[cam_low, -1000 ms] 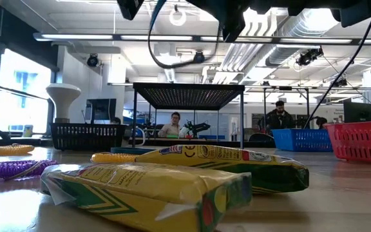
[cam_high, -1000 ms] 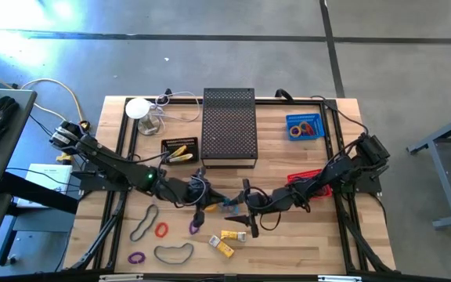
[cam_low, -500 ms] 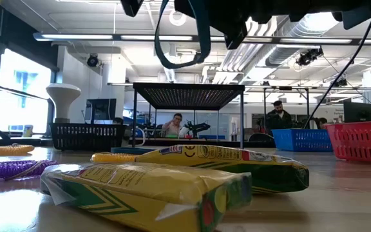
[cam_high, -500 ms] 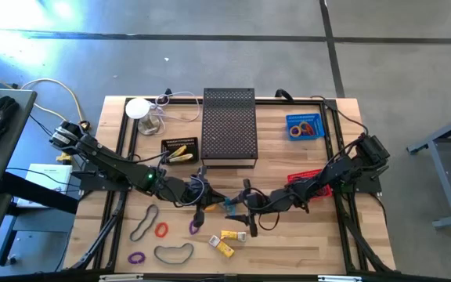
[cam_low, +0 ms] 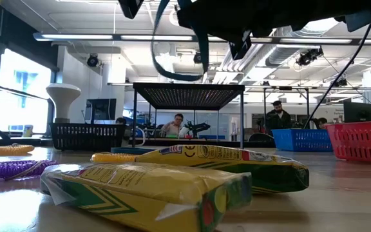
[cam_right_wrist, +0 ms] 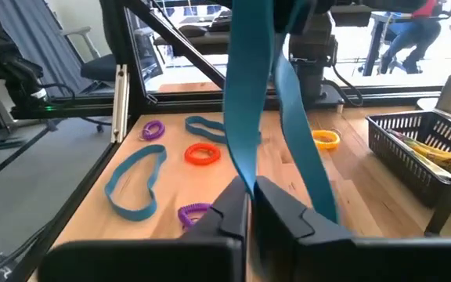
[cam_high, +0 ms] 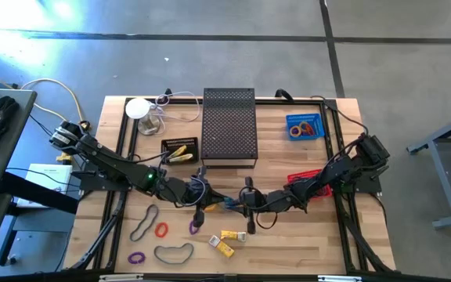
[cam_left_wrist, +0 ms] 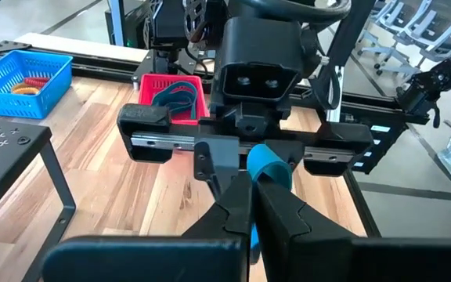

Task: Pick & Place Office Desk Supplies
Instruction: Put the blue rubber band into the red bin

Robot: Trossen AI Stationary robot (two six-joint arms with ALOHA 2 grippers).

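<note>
A teal rubber-band loop [cam_high: 229, 205] is stretched between my two grippers above the middle of the table. My left gripper [cam_high: 203, 205] is shut on one end of it, and my right gripper [cam_high: 245, 207] is shut on the other, facing it closely. In the low view the loop [cam_low: 172, 58] hangs below the grippers, clear of the table. Loose bands lie on the near left of the table: a large dark one [cam_high: 143, 223], a red one [cam_high: 161, 229], purple ones [cam_high: 137, 257] and another large dark one [cam_high: 173, 252]. Two yellow packs [cam_high: 225, 243] lie flat near the front. My left gripper [cam_left_wrist: 253, 176] pinches the teal band's end [cam_left_wrist: 271, 166] between its two shut fingers, coming about level from the table's left. The band is lifted clear of the table. My right gripper [cam_right_wrist: 250, 192] pinches the band's strip [cam_right_wrist: 247, 176] between its two shut fingers, coming about level from the table's right. The loop runs on from the fingertips in two strands [cam_right_wrist: 288, 102], clear of the table.
A black mesh stand [cam_high: 229, 125] sits at the far middle, with a black basket [cam_high: 180, 149] of yellow items to its left. A blue basket [cam_high: 304, 127] and a red basket [cam_high: 312, 178] holding bands stand on the right. A white lamp-like object [cam_high: 138, 110] stands at the far left.
My right gripper has moved a little toward the far edge. The teal band has come to hang as a loop between the two grippers in the low view.
</note>
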